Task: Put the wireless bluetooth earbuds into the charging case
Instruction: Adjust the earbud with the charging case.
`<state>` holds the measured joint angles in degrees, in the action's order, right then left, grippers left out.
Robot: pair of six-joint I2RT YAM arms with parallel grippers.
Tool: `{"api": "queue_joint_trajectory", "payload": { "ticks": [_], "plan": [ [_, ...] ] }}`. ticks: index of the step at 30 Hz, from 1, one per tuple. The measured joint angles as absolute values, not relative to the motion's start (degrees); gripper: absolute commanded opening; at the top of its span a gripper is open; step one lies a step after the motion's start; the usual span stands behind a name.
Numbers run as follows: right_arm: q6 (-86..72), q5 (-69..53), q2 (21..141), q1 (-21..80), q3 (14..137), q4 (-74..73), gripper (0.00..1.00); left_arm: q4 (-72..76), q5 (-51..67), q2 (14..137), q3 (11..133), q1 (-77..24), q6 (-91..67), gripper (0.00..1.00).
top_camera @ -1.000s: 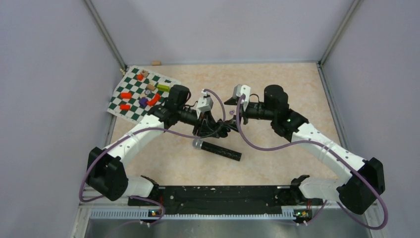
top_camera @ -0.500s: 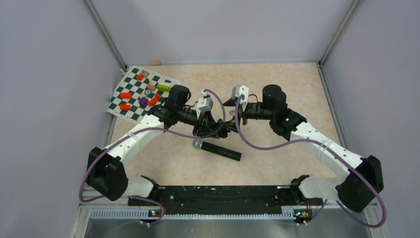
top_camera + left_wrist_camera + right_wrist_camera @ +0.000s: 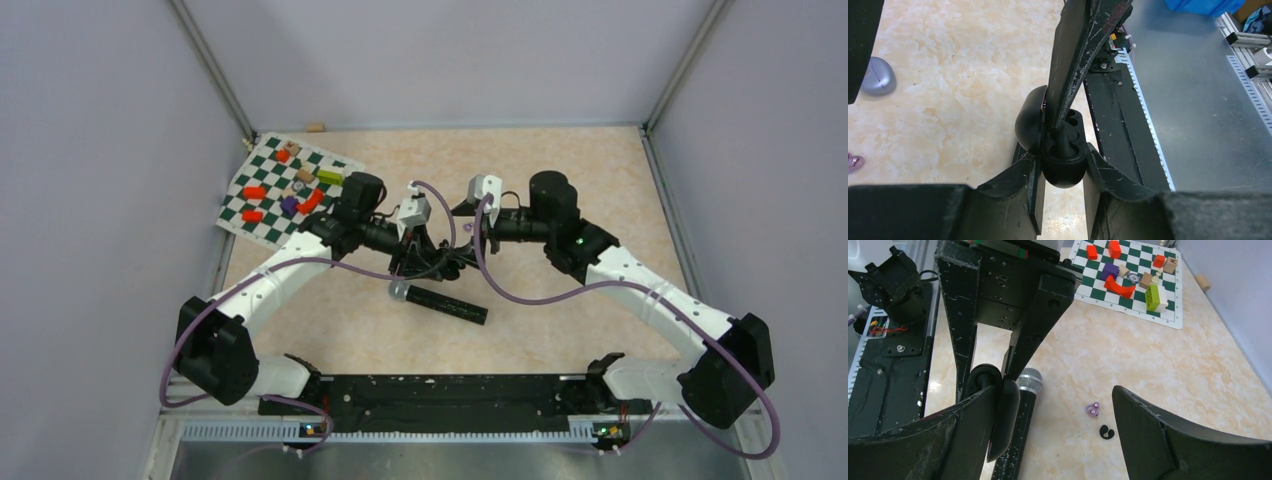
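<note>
My left gripper is shut on the open black charging case and holds it above the table; it shows in the top view too. The case's lid stands open. My right gripper is open wide, and its left finger reaches down between the lid and the base. One purple earbud and one black earbud lie on the table between my right fingers. The same purple bud shows at the edge of the left wrist view. The case's cavities are too dark to read.
A black microphone with a silver head lies just under the case. A grey-lilac rounded object sits on the table. A green chequered mat with small coloured blocks lies at the back left.
My right arm has shifted slightly left toward the case. The left arm and the case have stayed put.
</note>
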<state>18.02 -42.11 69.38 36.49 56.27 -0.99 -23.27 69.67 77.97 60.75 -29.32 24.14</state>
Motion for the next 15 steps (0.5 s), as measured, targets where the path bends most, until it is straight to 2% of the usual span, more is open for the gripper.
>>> {"api": "queue_joint_trajectory", "payload": {
  "ticks": [15],
  "plan": [
    [22.4,-44.5,67.6,36.5,56.3,-4.5,0.85,-24.2,69.8,78.0,60.8,-29.7,24.2,0.00]
  ]
}}
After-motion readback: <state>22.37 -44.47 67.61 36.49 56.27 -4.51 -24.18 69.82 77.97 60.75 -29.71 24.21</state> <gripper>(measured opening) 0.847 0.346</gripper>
